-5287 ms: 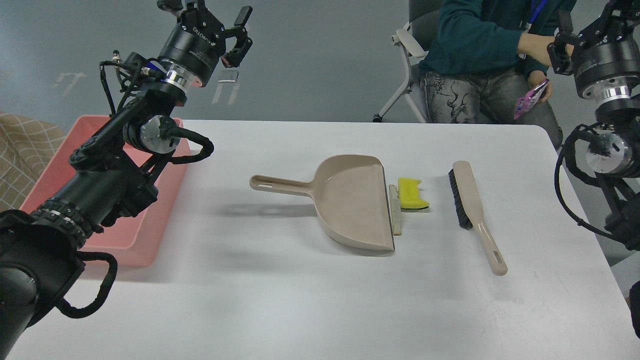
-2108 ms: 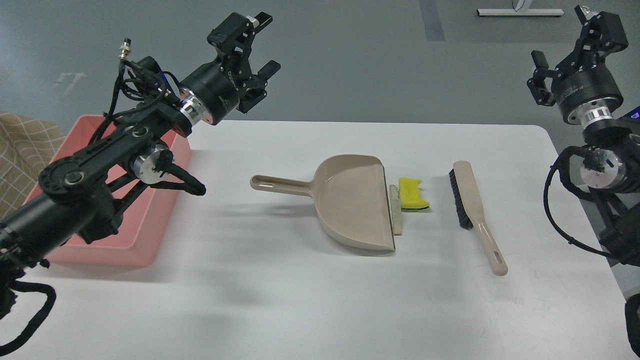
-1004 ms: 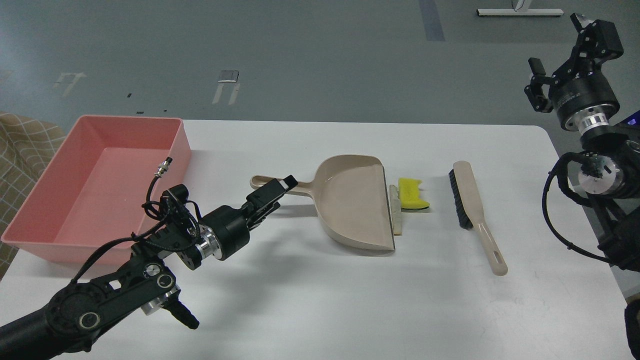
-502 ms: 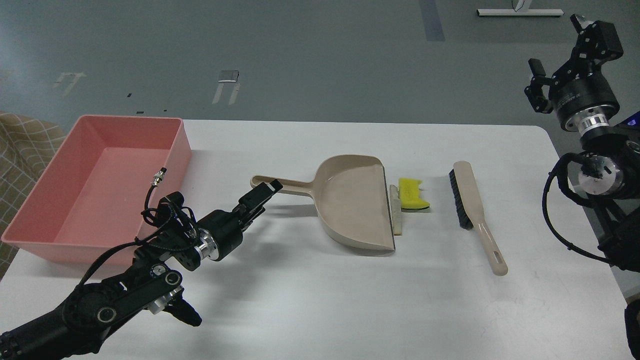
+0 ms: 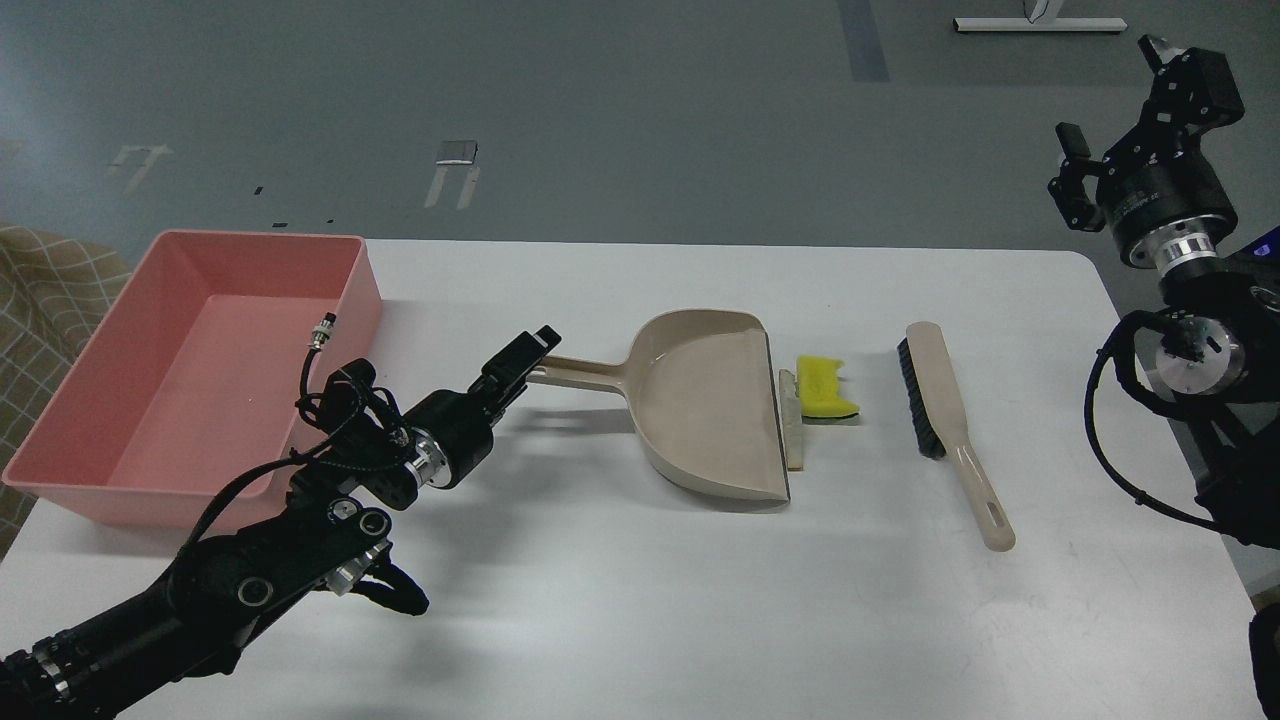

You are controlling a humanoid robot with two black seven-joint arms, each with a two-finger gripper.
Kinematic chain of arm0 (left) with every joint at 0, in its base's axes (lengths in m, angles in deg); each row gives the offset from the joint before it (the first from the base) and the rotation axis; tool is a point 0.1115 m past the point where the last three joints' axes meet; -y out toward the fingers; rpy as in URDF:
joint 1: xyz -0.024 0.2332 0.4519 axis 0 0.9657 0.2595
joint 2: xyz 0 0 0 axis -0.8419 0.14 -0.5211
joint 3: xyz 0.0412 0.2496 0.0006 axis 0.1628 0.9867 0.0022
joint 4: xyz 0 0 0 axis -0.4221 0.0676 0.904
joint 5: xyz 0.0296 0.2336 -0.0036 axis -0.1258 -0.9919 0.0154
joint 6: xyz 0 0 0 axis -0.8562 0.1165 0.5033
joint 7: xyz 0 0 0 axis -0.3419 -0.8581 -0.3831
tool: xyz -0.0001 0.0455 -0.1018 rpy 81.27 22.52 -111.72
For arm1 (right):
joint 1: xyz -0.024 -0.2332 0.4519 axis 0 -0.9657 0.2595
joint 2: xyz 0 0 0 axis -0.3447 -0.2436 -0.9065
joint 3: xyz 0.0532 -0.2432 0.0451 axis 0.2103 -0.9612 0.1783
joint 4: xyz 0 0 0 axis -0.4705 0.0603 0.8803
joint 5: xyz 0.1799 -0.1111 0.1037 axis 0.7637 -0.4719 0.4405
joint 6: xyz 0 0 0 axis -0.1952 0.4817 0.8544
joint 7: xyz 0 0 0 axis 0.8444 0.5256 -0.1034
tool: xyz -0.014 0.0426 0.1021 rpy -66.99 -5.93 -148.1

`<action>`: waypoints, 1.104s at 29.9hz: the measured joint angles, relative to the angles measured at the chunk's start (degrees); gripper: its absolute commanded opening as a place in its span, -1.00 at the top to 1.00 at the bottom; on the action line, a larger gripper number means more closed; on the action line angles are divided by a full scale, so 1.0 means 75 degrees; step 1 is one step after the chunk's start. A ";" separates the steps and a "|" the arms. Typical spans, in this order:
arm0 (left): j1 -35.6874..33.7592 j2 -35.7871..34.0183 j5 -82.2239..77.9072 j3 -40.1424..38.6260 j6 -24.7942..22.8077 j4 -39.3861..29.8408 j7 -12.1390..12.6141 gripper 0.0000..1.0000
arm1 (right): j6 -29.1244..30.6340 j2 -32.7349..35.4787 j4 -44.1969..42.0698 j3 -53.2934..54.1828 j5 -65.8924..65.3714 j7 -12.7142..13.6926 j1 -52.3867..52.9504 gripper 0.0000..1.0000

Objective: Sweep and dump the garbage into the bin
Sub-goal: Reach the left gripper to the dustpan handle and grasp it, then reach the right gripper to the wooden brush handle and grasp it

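Dustpan [image 5: 705, 410] handle tip hidden by left end effector [image 5: 520, 362], grip unclear, right end effector [image 5: 1130, 110] spread.

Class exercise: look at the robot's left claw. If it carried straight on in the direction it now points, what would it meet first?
The left claw points right and away, along the table, at the end of the dustpan handle. That handle would be met first; the claw already overlaps its tip, though contact cannot be confirmed from this one view.
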 measured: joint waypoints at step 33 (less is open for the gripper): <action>-0.0174 0.0241 0.0007 0.0009 0.0294 0.0040 0.0110 1.00 | 0.0047 0.0373 0.0302 -0.0294 -0.0055 0.0166 0.0002 -1.00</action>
